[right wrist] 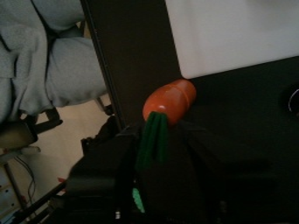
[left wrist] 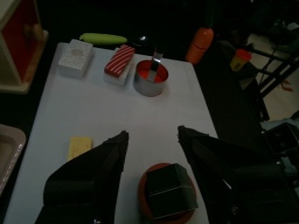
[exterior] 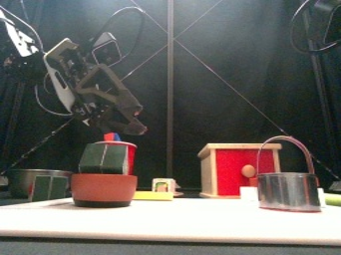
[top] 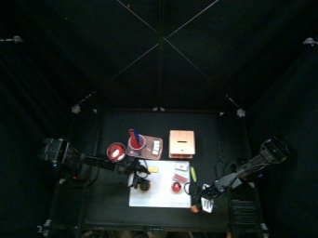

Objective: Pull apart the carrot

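Note:
The carrot (right wrist: 170, 98) is a stubby orange piece with a green top, lying on the black table at the corner of the white mat (right wrist: 233, 35). In the top view the carrot (top: 195, 208) sits near the table's front edge. My right gripper (right wrist: 152, 156) is open, its fingers on either side of the green top; from above, the right gripper (top: 200, 199) is right over it. My left gripper (left wrist: 152, 136) hangs open above the red bowl (left wrist: 170, 194), far from the carrot (left wrist: 202, 39).
A silver cup (left wrist: 149, 77), a red striped piece (left wrist: 119, 59), a white block (left wrist: 76, 57) and a yellow piece (left wrist: 79, 146) lie on the mat, a green piece just past its edge. The tan box (top: 184, 141) stands behind. A person in grey (right wrist: 47, 52) sits past the table edge.

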### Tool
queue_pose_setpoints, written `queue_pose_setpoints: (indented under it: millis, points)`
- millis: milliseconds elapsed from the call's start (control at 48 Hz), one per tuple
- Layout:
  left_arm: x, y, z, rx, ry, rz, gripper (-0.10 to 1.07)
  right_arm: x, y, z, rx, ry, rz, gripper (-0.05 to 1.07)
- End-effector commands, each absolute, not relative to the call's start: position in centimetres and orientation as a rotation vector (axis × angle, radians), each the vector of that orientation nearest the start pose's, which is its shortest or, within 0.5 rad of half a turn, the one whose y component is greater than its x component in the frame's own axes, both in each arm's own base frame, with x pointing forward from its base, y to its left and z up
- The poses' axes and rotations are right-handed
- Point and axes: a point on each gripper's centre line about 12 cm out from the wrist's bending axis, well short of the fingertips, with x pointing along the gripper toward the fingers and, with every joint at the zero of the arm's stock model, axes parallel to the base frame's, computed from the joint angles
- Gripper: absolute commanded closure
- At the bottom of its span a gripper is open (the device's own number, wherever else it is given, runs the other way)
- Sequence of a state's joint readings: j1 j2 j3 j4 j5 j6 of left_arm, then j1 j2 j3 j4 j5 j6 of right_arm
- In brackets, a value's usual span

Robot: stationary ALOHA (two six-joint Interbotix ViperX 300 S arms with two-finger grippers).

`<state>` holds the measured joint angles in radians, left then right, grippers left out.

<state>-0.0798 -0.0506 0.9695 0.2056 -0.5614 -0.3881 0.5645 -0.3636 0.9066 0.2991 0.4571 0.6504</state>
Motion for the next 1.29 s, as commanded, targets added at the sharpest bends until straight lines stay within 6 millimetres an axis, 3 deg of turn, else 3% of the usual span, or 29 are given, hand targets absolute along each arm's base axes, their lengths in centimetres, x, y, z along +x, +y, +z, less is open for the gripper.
queue_pose_setpoints:
  millis: [0,188,292,792,1000,1271]
  points:
    - [34.0,-4.1,15.8,-0.217,0.353,-0.152,0.11,23.2,16.4,19.7,0.613,1.118,0.177,0.39]
    - [34.0,-4.0,15.7,-0.227,0.353,-0.144,0.11,23.6,15.5,19.9,0.579,1.093,0.161,0.63]
    - [34.1,-3.8,15.8,-0.246,0.348,-0.128,0.11,24.0,14.8,20.5,0.563,1.052,0.159,0.69]
    - [35.0,-4.1,16.9,-0.231,0.313,-0.145,0.11,27.1,8.5,25.1,0.492,0.668,0.096,0.69]
    - [36.2,-5.2,18.1,-0.211,0.279,-0.187,0.1,28.0,7.5,26.6,0.476,0.545,0.102,0.69]
    - [38.1,-5.6,17.3,-0.202,0.29,-0.196,0.01,28.8,5.8,27.2,0.45,0.468,0.073,0.69]
